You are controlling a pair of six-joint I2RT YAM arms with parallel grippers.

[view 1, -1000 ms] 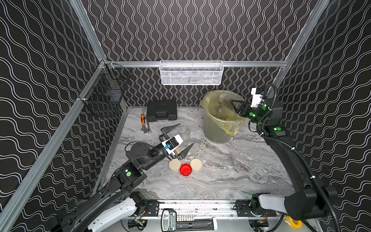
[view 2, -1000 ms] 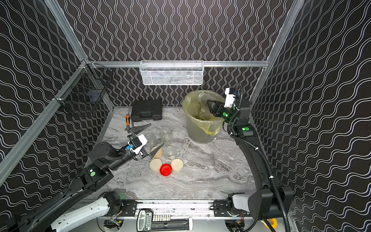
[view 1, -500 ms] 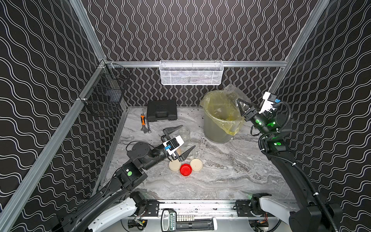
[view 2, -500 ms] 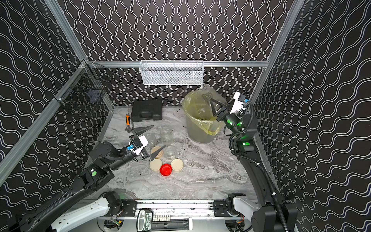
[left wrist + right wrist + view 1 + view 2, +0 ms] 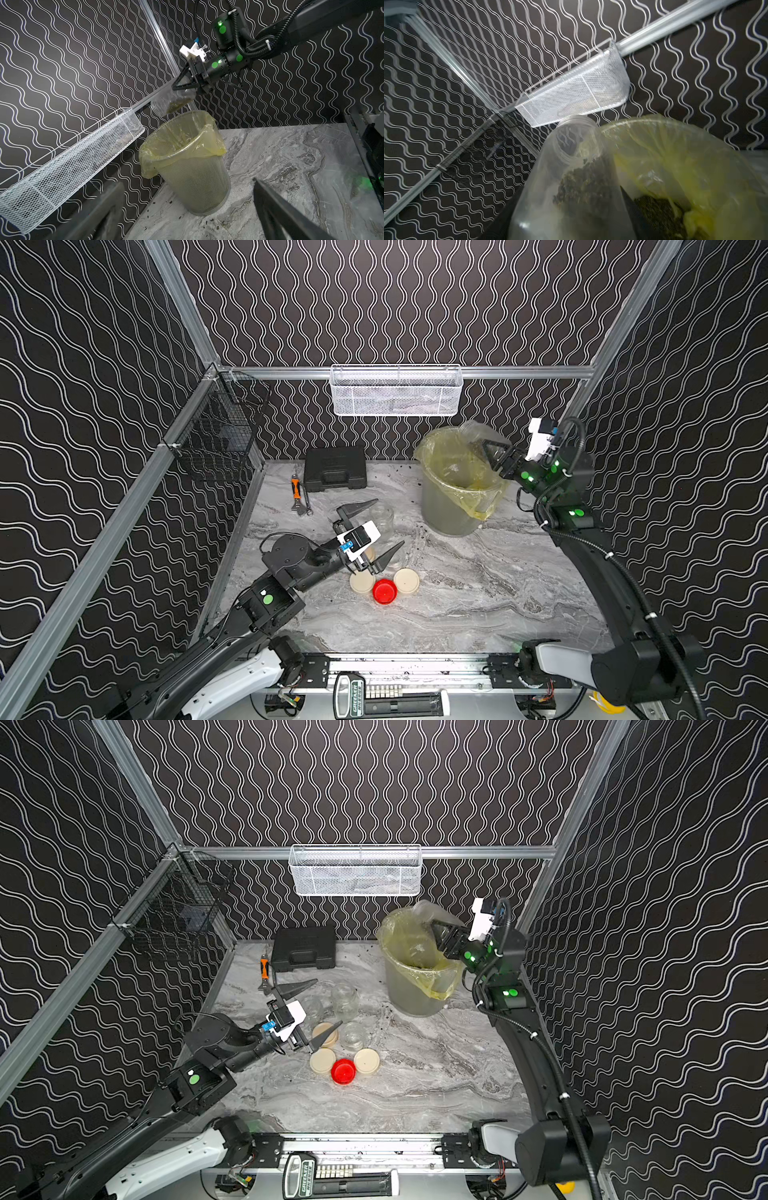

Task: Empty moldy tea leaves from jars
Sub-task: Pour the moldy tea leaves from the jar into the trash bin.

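Left claw (image 5: 388, 522) hangs spread wide above the grey marbled desk (image 5: 478, 593). Beyond, the right claw (image 5: 182, 87), clamped on a clear glass jar (image 5: 164, 102), has raised it above the yellow-lined mesh bucket (image 5: 195, 180). Dark crumbly tea leaves (image 5: 176, 104) remain inside, so the pour looks unfinished.

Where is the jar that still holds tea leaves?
In both top views the jar is at the back right, held tipped on its side by the right gripper above the far rim of the yellow-lined bin, below the wire basket.
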